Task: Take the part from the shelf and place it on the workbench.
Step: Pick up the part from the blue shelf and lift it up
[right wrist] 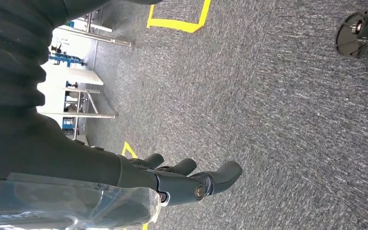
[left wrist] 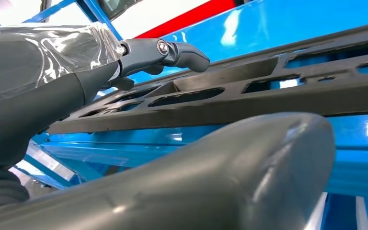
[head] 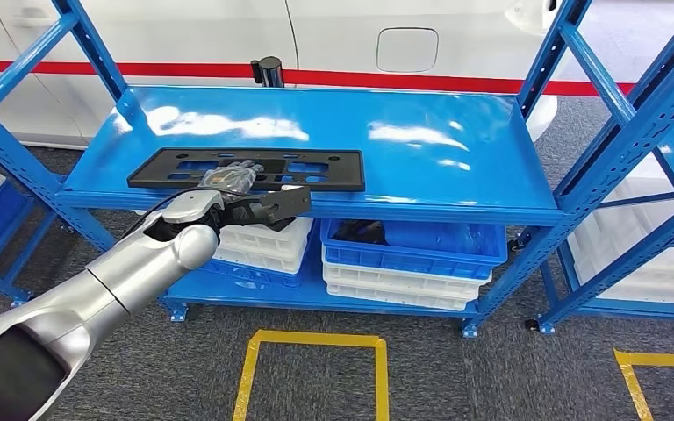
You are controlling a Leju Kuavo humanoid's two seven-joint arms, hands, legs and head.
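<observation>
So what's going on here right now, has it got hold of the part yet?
The left hand is at the front edge of the blue shelf, fingers lying over the flat black part and the thumb below the shelf lip. The part still rests on the shelf, and whether the hand has truly closed on it is unclear. The right hand hangs at the robot's side above the grey carpet, fingers apart and holding nothing. Blue and white bins sit on the lower level.
</observation>
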